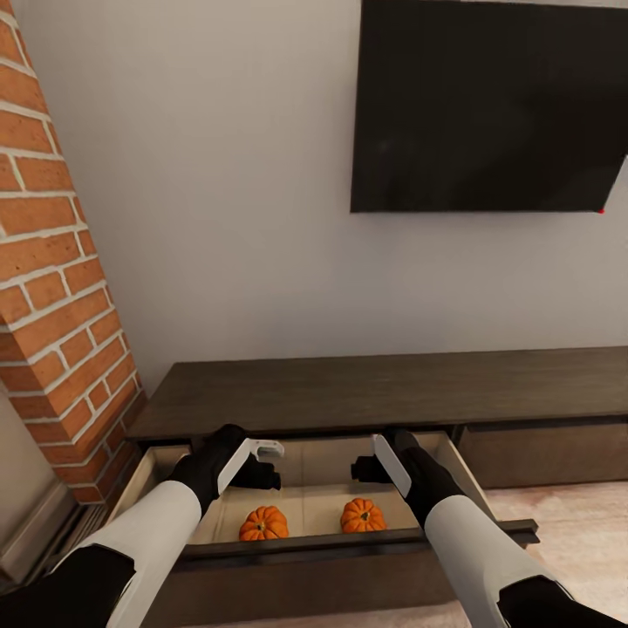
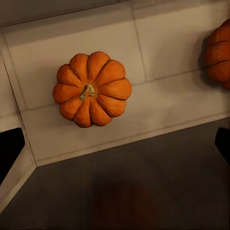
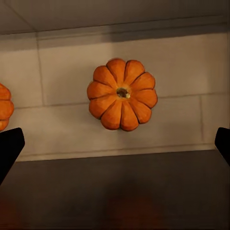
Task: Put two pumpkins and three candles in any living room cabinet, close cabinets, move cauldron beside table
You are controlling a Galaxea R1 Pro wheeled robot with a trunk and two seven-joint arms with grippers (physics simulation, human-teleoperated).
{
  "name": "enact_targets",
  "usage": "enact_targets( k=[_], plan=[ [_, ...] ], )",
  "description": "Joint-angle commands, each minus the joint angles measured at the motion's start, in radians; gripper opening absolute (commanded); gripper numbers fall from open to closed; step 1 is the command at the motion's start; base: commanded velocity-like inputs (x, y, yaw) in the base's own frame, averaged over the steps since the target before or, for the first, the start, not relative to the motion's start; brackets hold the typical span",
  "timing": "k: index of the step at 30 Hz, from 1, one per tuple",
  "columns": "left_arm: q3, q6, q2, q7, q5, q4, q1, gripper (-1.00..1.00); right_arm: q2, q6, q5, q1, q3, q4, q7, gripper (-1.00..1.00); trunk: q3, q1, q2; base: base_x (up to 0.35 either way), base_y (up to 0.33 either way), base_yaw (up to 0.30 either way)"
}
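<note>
Nearest, left gripper (image 1: pixel 262 467) and right gripper (image 1: pixel 373 464), both spread wide and empty, above two pumpkins (image 1: pixel 263 523) (image 1: pixel 363 515) apart in the cabinet's (image 1: pixel 349 392) open pale drawer (image 1: pixel 314 501).

A large black screen (image 1: pixel 488 105) hangs on the pale grey wall (image 1: pixel 235 218). To the left of the screen, a red brick column (image 1: pixel 52 288) runs down to the pale floor (image 1: pixel 567 515), which lies below the screen.
</note>
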Motion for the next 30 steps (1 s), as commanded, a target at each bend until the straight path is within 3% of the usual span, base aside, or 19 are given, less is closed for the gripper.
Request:
enact_targets(
  k=[1,30],
  plan=[
    [-0.005,0.003,0.001,0.002,0.004,-0.001,-0.001,1.0,0.0,0.002,-0.011,-0.001,0.004,-0.001,-0.009,1.0,0.002,-0.004,0.007,-0.151,0.0,0.0],
    [-0.005,0.003,-0.002,0.005,0.004,-0.015,-0.001,1.0,-0.001,0.002,-0.015,-0.001,0.002,-0.008,-0.008,1.0,0.093,-0.115,0.21,-0.027,0.0,0.0]
  ],
)
